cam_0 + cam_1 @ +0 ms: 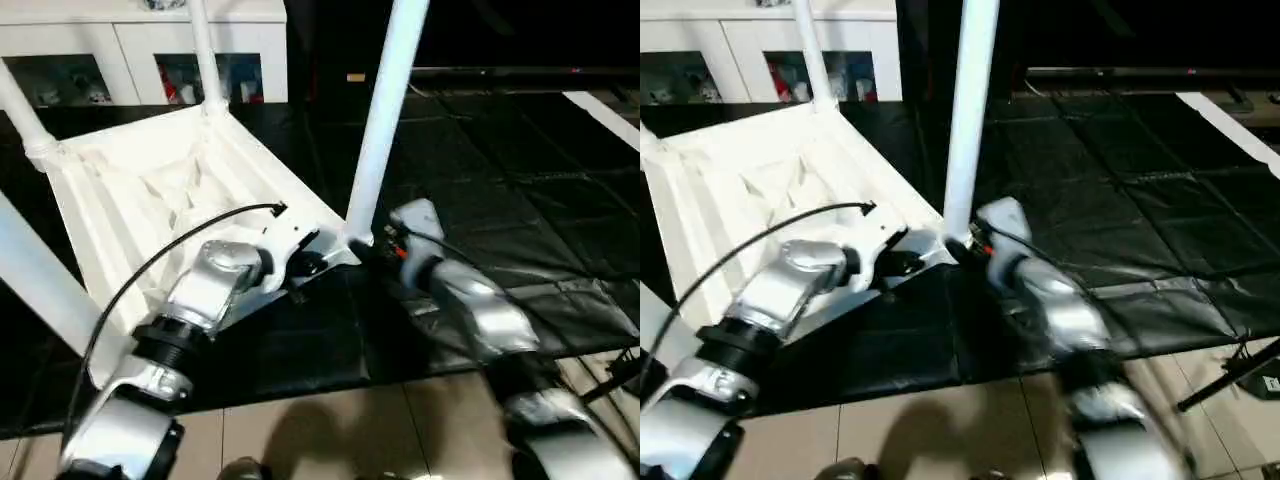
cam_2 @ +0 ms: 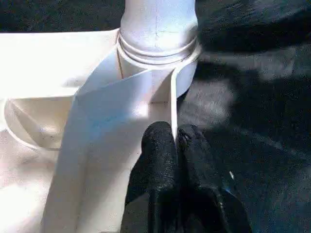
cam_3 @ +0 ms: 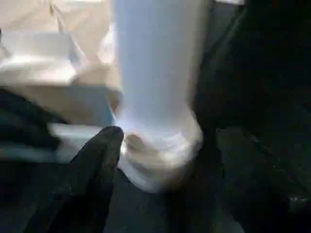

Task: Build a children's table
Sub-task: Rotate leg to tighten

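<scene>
The children's table lies upside down on a black mat, its ribbed white top facing up. White legs stand in its corner sockets: one at the back, one at the left, one at the near left. The near-right leg rises from the right-hand corner. My left gripper is shut on the top's thin rim wall, just short of that corner socket. My right gripper sits at the foot of the same leg, right against its collar.
A white cabinet with glass doors stands behind the table. The black mat stretches away to the right. Pale floor tiles lie in front of it, and a black stand leg crosses the lower right.
</scene>
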